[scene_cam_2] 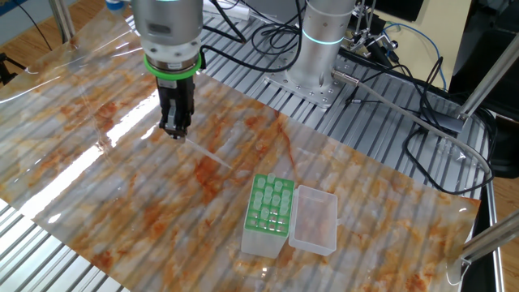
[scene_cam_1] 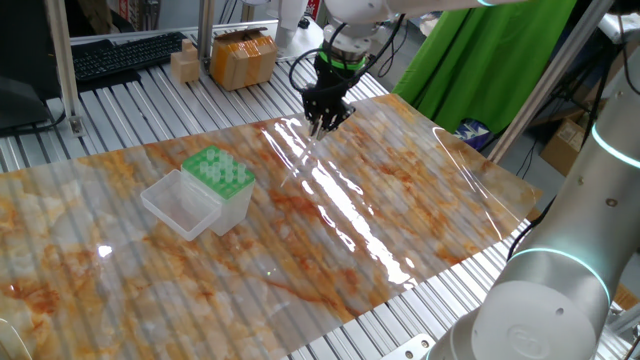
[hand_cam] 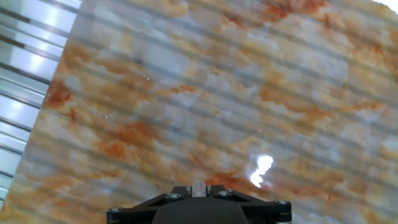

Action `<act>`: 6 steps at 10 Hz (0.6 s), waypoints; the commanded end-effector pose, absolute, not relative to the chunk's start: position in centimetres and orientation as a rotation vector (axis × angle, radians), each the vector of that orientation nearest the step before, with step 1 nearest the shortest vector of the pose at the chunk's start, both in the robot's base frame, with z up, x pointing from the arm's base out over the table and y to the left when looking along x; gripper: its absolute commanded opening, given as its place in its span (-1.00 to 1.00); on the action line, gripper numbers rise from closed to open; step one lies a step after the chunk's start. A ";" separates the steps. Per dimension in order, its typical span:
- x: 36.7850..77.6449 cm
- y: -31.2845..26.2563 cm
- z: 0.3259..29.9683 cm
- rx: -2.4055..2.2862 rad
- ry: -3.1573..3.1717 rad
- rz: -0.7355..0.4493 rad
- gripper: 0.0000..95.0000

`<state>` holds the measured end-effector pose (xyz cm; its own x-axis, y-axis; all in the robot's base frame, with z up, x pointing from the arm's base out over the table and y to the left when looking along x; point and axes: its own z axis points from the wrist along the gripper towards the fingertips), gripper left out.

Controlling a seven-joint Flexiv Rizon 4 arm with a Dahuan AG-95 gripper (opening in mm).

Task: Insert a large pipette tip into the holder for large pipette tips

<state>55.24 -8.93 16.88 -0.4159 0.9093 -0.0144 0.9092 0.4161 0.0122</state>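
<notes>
My gripper (scene_cam_1: 326, 124) hangs over the far middle of the marbled sheet, shut on the large pipette tip (scene_cam_2: 207, 154). The tip is a slender translucent cone that slants from the jaws down toward the sheet. In the hand view its whitish blunt end (hand_cam: 198, 186) shows between the black jaws. The holder for large pipette tips (scene_cam_1: 219, 170) is a white box with a green hole plate. It stands to the gripper's left with its clear lid (scene_cam_1: 181, 205) lying open beside it. It also shows in the other fixed view (scene_cam_2: 271, 204), to the right of the gripper (scene_cam_2: 175, 132).
The glossy marbled sheet (scene_cam_1: 380, 200) covers the slatted metal table. A cardboard box (scene_cam_1: 243, 56) and a keyboard (scene_cam_1: 125, 55) lie beyond the sheet's far edge. A second arm's base (scene_cam_2: 316, 65) with cables stands at one side. A green cloth (scene_cam_1: 480, 60) hangs behind.
</notes>
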 end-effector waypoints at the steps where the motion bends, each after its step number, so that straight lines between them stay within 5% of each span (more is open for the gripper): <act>1: 55.1 -9.0 16.9 1.684 2.601 -0.019 -1.00; 6: 55.1 -9.0 16.9 1.728 2.569 0.002 -1.00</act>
<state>55.21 -8.98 16.96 -0.3745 0.9267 -0.0318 0.9267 0.3752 0.0214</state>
